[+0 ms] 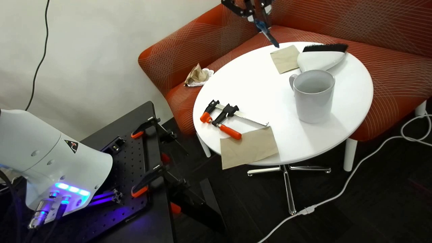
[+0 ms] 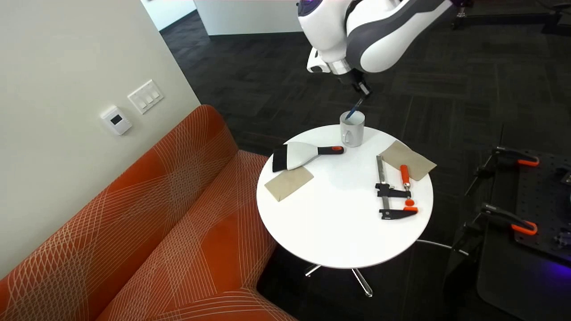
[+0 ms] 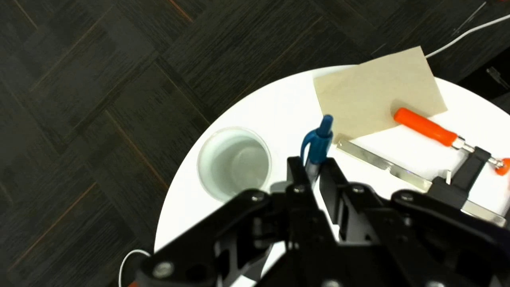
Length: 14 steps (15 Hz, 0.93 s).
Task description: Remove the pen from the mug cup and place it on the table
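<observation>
The pen (image 3: 318,148), blue at its clip end with a greyish barrel, is pinched in the end effector (image 3: 312,171), slanting through the air; in the wrist view I can make out its button and clip poking past the gripping tips. In an exterior view its lower end hangs clear of the mug cup (image 1: 312,101). The mug cup, plain white with a looped handle, stands upright lower than the end effector and, in the wrist view, to its left, mouth up, so I see down to its pale bottom. Beneath it, the round white tabletop (image 1: 249,87) spreads below the end effector.
</observation>
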Each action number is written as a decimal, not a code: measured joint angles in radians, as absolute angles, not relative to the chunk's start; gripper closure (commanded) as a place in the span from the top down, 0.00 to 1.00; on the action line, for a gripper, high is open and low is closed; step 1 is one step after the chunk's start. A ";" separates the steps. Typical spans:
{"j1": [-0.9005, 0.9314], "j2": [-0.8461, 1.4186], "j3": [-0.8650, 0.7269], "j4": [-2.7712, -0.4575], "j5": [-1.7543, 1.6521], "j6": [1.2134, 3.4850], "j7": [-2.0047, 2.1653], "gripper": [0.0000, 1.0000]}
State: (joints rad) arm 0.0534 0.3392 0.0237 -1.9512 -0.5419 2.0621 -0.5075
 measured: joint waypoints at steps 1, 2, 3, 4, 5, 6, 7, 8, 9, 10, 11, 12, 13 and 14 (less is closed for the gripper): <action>0.055 0.319 0.036 -1.978 -0.542 2.088 -0.499 0.04; 0.056 0.303 0.045 -2.001 -0.542 2.114 -0.495 0.04; 0.059 0.292 0.053 -2.022 -0.542 2.142 -0.493 0.04; 0.060 0.284 0.061 -2.040 -0.541 2.168 -0.493 0.04; 0.062 0.280 0.069 -2.054 -0.541 2.193 -0.493 0.04; 0.063 0.280 0.076 -2.065 -0.541 2.216 -0.494 0.04; 0.063 0.281 0.084 -2.075 -0.540 2.237 -0.501 0.04; 0.063 0.284 0.092 -2.083 -0.537 2.258 -0.511 0.04; 0.064 0.290 0.099 -2.089 -0.533 2.277 -0.529 0.04; 0.064 0.300 0.105 -2.090 -0.526 2.291 -0.554 0.04; 0.064 0.313 0.110 -2.090 -0.518 2.306 -0.585 0.04; 0.063 0.329 0.114 -2.089 -0.509 2.324 -0.622 0.04; 0.062 0.346 0.116 -2.088 -0.500 2.346 -0.661 0.04; 0.061 0.366 0.116 -2.086 -0.495 2.372 -0.703 0.04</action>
